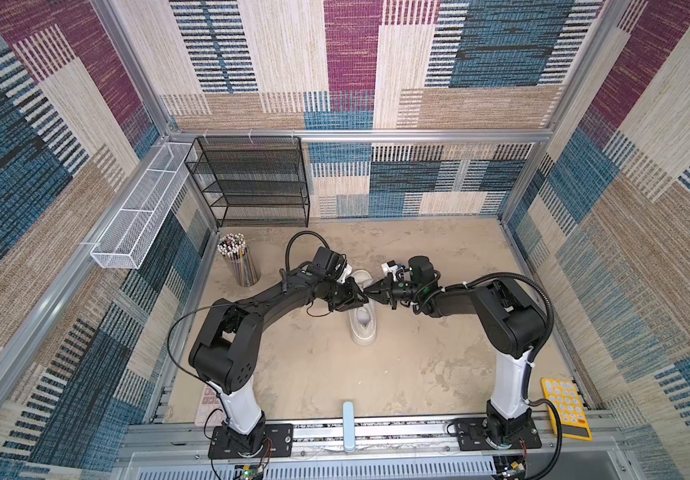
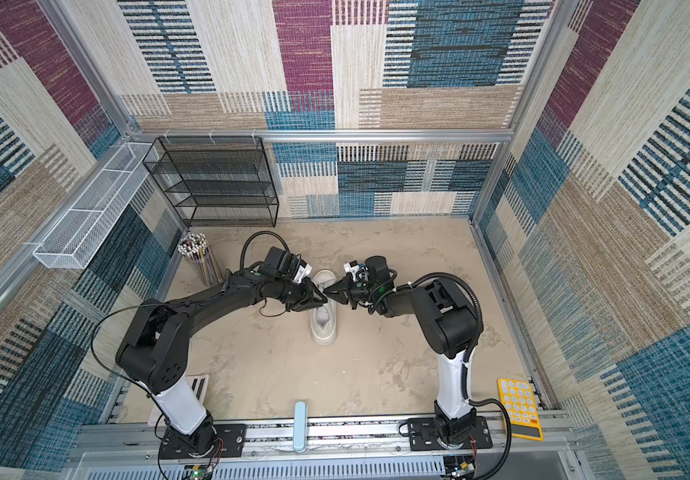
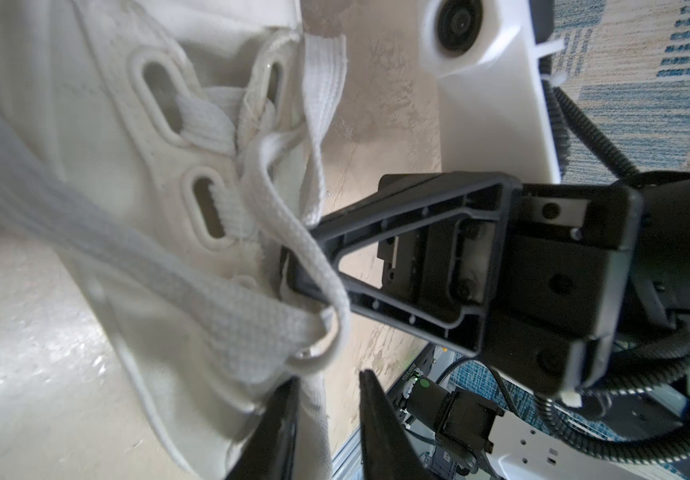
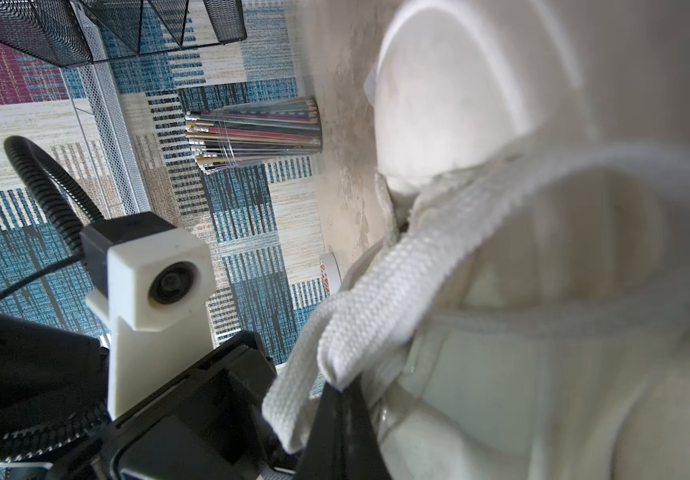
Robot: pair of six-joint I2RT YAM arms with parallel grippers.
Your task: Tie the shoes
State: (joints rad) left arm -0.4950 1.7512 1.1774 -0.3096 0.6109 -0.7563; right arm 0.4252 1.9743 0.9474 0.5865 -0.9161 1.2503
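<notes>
The shoe, a white sneaker (image 1: pixel 363 328) (image 2: pixel 324 328), lies mid-table with its toe toward the back wall. Both grippers meet tip to tip over its lacing. My right gripper (image 1: pixel 372 293) (image 4: pixel 341 388) is shut on a folded loop of the flat white lace (image 4: pixel 376 299); from the left wrist view its black fingers (image 3: pixel 376 232) show with the lace (image 3: pixel 252 320) wrapped over their tip. My left gripper (image 1: pixel 362 297) (image 3: pixel 326 378) has its jaws apart. A lace strand hangs between them against one finger (image 3: pixel 277 428), with floor showing beside it. The lace tips are hidden.
A cup of pencils (image 1: pixel 238 259) stands back left of the shoe. Behind it are a black mesh rack (image 1: pixel 252 183) and a white wire basket (image 1: pixel 140 216) on the left wall. A yellow calculator (image 1: pixel 567 407) lies at the front right, a pale blue bar (image 1: pixel 348 424) on the front rail.
</notes>
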